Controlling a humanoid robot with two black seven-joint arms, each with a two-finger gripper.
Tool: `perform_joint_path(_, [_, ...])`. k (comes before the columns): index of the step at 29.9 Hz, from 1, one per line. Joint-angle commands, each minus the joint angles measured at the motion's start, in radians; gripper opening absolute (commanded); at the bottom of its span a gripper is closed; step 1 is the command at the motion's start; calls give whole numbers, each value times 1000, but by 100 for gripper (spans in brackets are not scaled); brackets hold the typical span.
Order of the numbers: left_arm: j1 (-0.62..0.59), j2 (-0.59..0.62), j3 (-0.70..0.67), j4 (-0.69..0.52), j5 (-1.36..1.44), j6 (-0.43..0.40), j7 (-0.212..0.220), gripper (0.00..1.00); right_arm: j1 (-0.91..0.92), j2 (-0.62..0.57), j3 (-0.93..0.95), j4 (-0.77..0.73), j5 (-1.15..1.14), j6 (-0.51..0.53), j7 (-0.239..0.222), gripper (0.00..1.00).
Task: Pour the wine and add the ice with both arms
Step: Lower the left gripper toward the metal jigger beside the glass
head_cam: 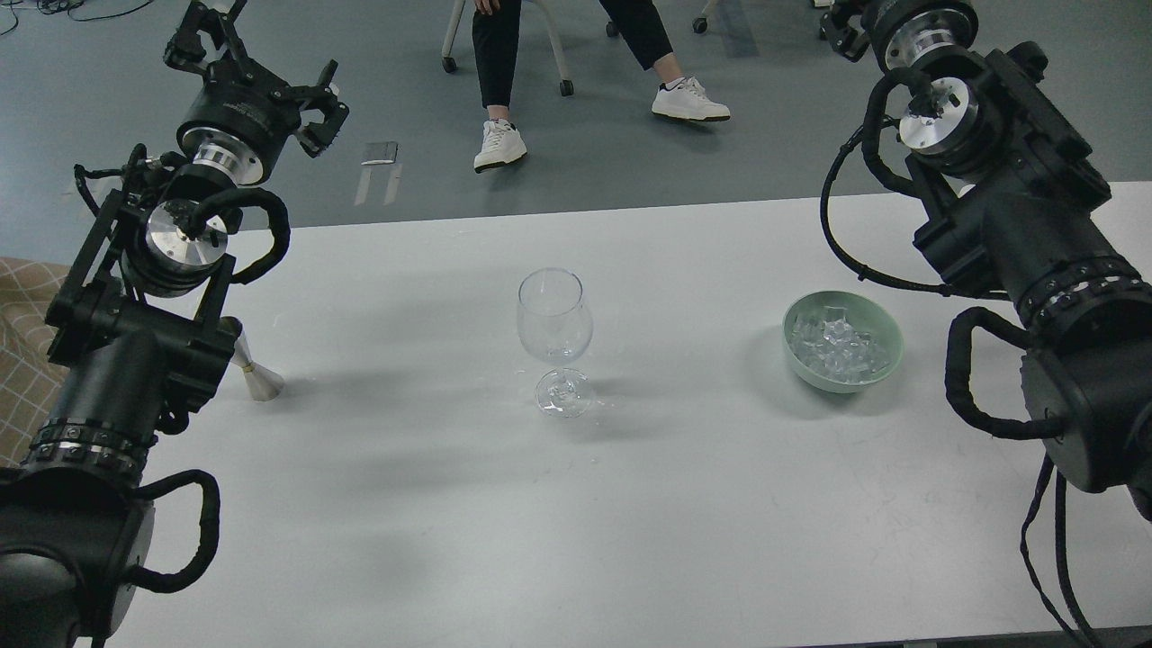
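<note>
Ice (837,342): heap of small clear cubes with whitish glints, lying in a pale green bowl (886,335) on the right part of the white table (576,522). Cubes fill the bowl's bottom; none seen outside it.

Wine glass (554,317): clear, stemmed, upright near the table's middle, well left of the bowl. Round foot (563,394) rests on the tabletop. Whether any liquid stands in the glass cannot be told.

Metal jigger (256,373): small, silver, hourglass-shaped, standing on one end on the table's left part, partly hidden behind the left arm (126,360).

Left gripper (261,67): black, clawed, raised beyond the table's far edge, above the grey floor (774,153); fingers (319,112) spread apart, nothing between them. Well apart from glass and jigger.

Right gripper (841,27): cut by the top edge of the view, dark; whether its fingers are apart or together cannot be told. Right arm (1017,207) reaches over the table's far right corner, above and beyond the bowl, not touching it.

Both arms: bulky, black, with silver round joint caps and looped black cables.

Background: person's legs in dark trousers and white sneakers (688,101), seated on a wheeled chair (454,36) beyond the table. Small flat grey object (379,153) on the floor near the left gripper. Tan checked cloth (18,351) at the left edge.
</note>
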Motion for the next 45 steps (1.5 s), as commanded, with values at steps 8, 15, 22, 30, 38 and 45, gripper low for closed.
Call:
perform_joint_path(8, [-8, 11, 13, 4, 2, 2, -1, 98, -9, 0, -1, 2, 4, -7, 2, 100])
perform_joint_path(15, [-11, 36, -2, 27, -2, -7, -19, 98, 0, 0, 1, 9, 6, 0, 2, 100])
perform_joint_path(22, [-11, 43, -4, 28, -9, 2, -38, 98, -3, 0, -1, 9, 6, 1, 2, 100])
perform_joint_path(30, [-11, 43, 6, 28, -46, 123, -22, 98, -3, 0, -2, 9, 6, 0, 2, 100])
perform_joint_path(38, [-5, 37, 12, 11, -46, 124, -25, 98, -8, 0, -2, 9, 6, 1, 2, 100])
perform_joint_path(45, [3, 33, 12, -38, -46, 111, -32, 98, -9, 0, -2, 11, 6, 0, 2, 100])
